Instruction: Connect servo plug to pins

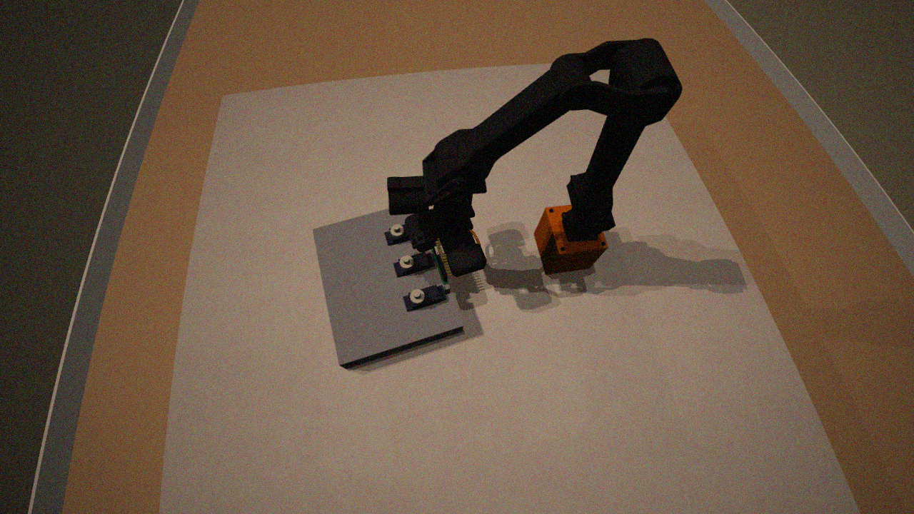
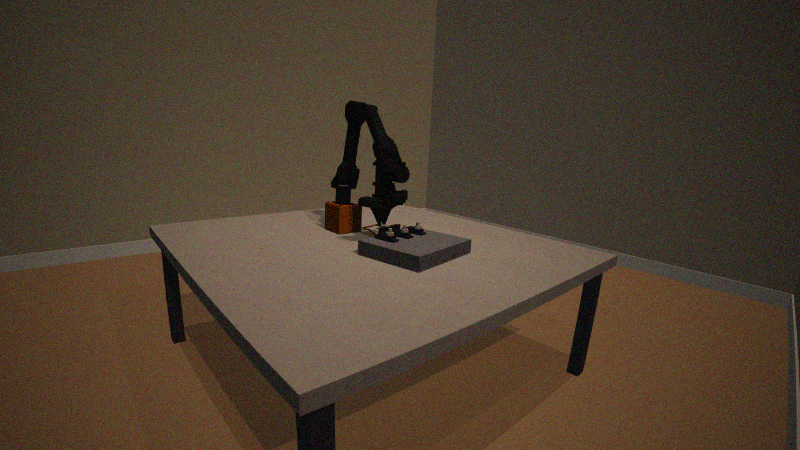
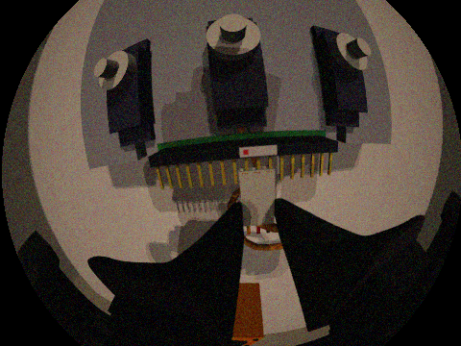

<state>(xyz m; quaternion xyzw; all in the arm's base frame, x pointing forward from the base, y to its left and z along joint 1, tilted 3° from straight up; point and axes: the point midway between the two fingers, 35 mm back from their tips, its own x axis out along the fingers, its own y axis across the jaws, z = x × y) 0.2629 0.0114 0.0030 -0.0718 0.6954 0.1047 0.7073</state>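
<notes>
My gripper point(image 3: 258, 207) point(image 2: 382, 224) is shut on the pale flat plug point(image 3: 257, 185), whose front end faces the row of gold pins point(image 3: 211, 175). The white band point(image 3: 264, 151) with a red dot point(image 3: 245, 152) at its left end is straight ahead of the plug. The plug looks nearly square to the row, and its front edge overlaps the outer parts of the marked pins in the wrist view; I cannot tell whether they are inside it or below it. At its rear the orange wire point(image 3: 249, 230) is on the left, the dot's side. The fingertips are hidden in the top view.
Three dark servos with white horns, the middle one point(image 3: 240, 82) point(image 1: 414, 263) behind the band, sit on the grey holder point(image 1: 364, 306) point(image 2: 439, 241). A green board edge point(image 3: 202, 141) runs above the pins. The orange arm base point(image 1: 555, 255) point(image 2: 338, 219) stands on the pins' side.
</notes>
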